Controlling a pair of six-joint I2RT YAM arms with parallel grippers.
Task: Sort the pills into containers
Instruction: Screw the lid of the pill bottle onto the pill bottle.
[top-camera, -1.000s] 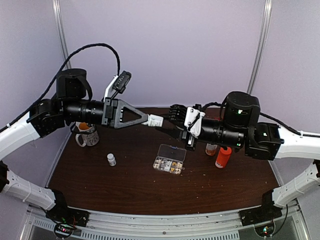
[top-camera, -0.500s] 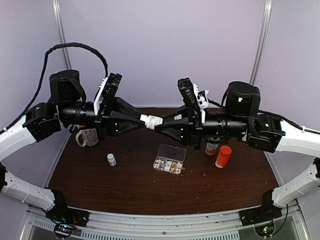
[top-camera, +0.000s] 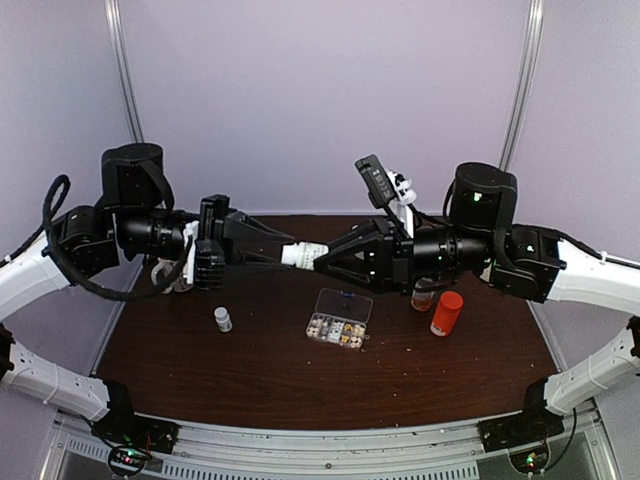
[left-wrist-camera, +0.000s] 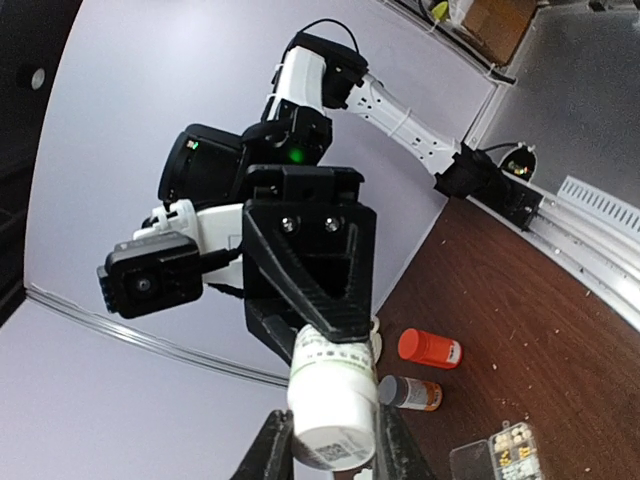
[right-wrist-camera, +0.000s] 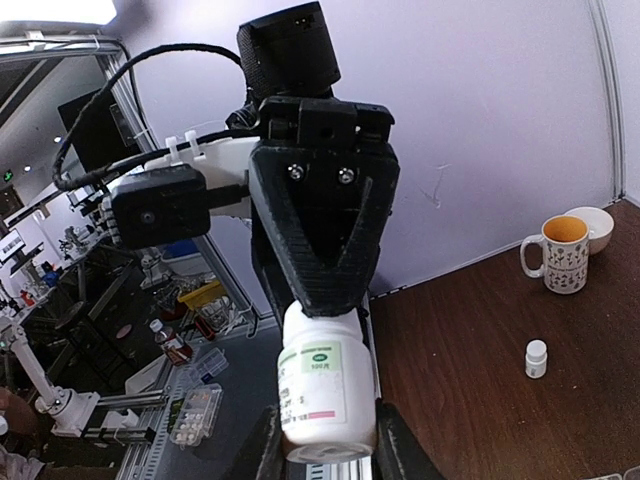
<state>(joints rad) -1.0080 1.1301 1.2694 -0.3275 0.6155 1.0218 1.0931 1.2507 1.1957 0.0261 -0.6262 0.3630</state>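
Bottle (top-camera: 303, 254) aloft, gripped by left claw (left-wrist-camera: 330, 442), right claw (right-wrist-camera: 325, 440)

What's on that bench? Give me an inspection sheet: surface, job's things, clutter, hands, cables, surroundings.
Surface: dark brown table, few pale specks.
Job's things: clear organizer box, lid open; pills in its compartments.
Clutter: labelled white bottle held in the air; tiny white bottle; orange-red bottle; amber bottle; mug; bowl.
Hands: left hand and right hand both closed on the labelled white bottle, one at each end.
Cables: black cable looping beside the left arm.
Surroundings: pale purple walls, metal posts.
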